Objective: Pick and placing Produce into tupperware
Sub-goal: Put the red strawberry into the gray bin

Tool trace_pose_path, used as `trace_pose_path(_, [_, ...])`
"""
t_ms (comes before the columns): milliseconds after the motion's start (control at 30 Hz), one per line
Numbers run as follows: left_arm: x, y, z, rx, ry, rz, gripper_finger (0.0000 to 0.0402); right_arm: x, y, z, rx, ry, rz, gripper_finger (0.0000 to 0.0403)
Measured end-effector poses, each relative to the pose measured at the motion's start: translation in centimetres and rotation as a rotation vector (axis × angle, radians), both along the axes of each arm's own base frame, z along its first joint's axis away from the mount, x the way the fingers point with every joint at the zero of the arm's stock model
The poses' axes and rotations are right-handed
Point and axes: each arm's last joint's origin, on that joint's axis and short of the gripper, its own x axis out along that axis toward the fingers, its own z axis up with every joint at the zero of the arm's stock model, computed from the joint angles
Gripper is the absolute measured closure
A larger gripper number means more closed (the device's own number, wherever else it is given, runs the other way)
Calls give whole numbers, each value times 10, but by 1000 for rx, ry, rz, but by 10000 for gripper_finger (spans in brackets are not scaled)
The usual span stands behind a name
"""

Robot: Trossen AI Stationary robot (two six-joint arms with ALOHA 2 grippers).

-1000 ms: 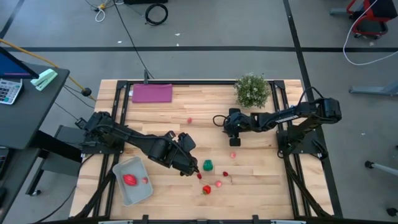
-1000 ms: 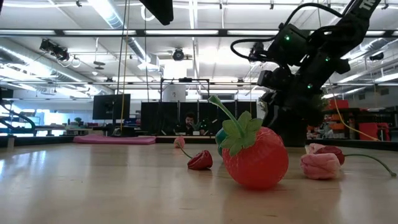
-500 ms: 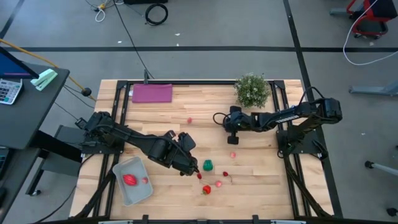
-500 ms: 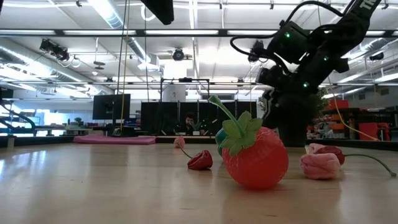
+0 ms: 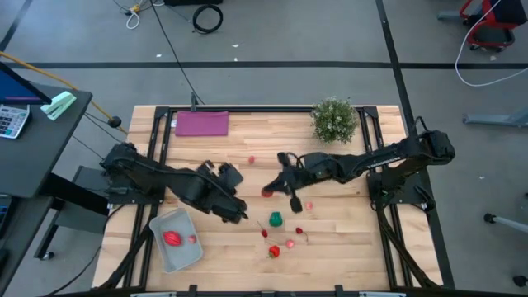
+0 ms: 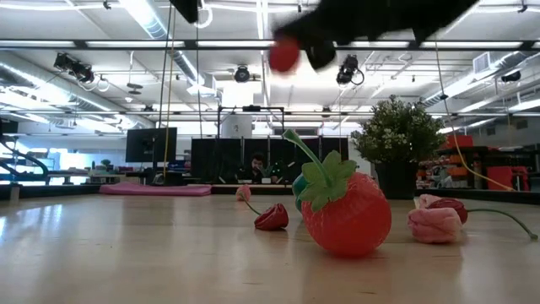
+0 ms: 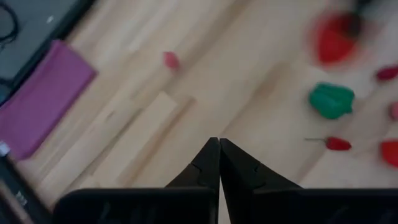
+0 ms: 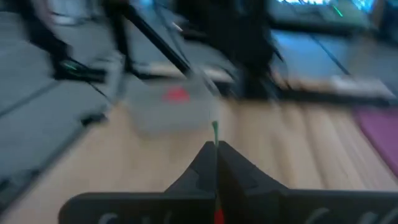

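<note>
My right gripper [image 5: 275, 189] reaches toward the table's middle, shut on a small red round produce piece [image 5: 268, 192] that also shows high in the low view [image 6: 284, 55]. My left gripper [image 5: 240, 216] is shut and empty [image 7: 219, 146], hovering between the tupperware [image 5: 176, 239] and a green pepper [image 5: 275, 219]. The tupperware lies at the near left and holds a red strawberry [image 5: 172, 238] and a pink piece [image 5: 192, 239]. Several small red and pink pieces [image 5: 273, 252] lie on the table near the pepper. My right gripper has the red piece pinched between its two shut fingers. A thin green stem [image 8: 215, 132] sticks out past the fingertips and a bit of red [image 8: 217, 214] shows between them. The piece [image 6: 284, 55] is lifted well clear of the table.
A bushy potted plant [image 5: 334, 120] stands at the far right and a purple sheet [image 5: 201, 124] lies at the far left. One pink piece [image 5: 252, 160] lies mid-table, another [image 5: 309, 205] near my right arm. A person sits in the room beyond the table [image 6: 256, 166].
My right gripper has swung fast toward the table's left and somewhat nearer, carrying the red piece up off the table; motion blurs it. My left gripper has drawn back a little toward the table's left and far edge, away from the green pepper.
</note>
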Motion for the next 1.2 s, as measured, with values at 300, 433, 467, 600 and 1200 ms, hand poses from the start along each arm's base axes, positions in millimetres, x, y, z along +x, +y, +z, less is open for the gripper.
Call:
trace_pose_path(300, [-50, 17, 43, 46, -138, 81, 392, 76, 78, 19, -81, -98, 201, 401])
trace_pose_path(433, [-63, 23, 55, 40, -178, 71, 382, 123, 95, 10, -55, -99, 264, 402])
trace_pose_path(467, [-66, 25, 58, 40, -185, 68, 382, 135, 98, 8, -40, -102, 282, 402])
trace_pose_path(600, [-74, 29, 65, 47, -201, 48, 393, 175, 109, 2, -28, -104, 302, 402])
trace_pose_path(1200, [-78, 31, 67, 43, -212, 47, 393, 253, 119, -77, -26, -32, 279, 402])
